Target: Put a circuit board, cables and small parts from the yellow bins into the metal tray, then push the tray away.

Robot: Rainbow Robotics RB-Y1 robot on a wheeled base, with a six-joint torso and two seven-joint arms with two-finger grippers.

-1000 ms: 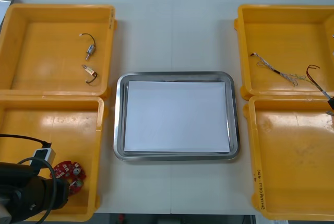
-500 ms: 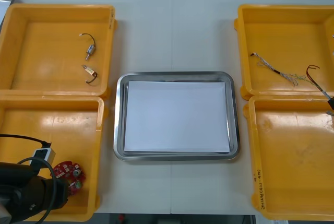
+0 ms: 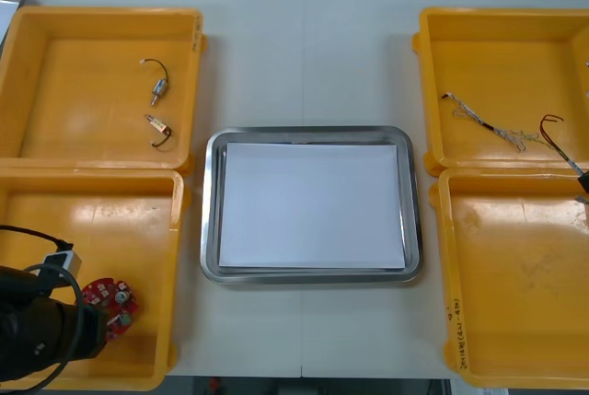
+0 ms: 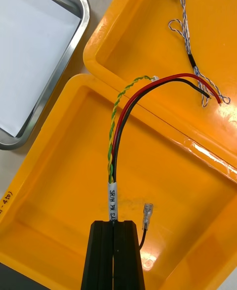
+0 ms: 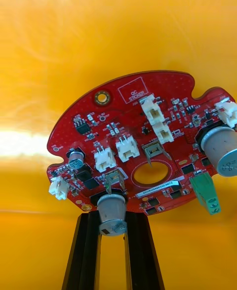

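In the near-left yellow bin (image 3: 110, 220), my left gripper (image 3: 96, 321) (image 5: 111, 217) is shut on a grey capacitor of a round red circuit board (image 3: 107, 301) (image 5: 143, 142). The board is held tilted above the bin floor. At the table's right edge, my right gripper (image 4: 113, 225) is shut on a bundle of red, black and yellow-green cables (image 4: 120, 132) (image 3: 552, 128). The bundle arches from the near-right bin (image 4: 59, 181) over the wall into the far-right bin (image 3: 497, 54). The metal tray (image 3: 210, 202) (image 4: 74, 38), white inside, lies between the bins.
A twisted blue and white cable (image 3: 488, 123) (image 4: 190, 53) lies in the far-right bin beside the bundle's free ends. Two small metal parts (image 3: 158, 91) with short wires rest in the far-left bin (image 3: 83, 91). A loose black wire end (image 4: 147, 210) hangs beside my right fingers.
My left gripper has drawn back to the left with the circuit board in it. The right arm and its cable bundle have not moved.
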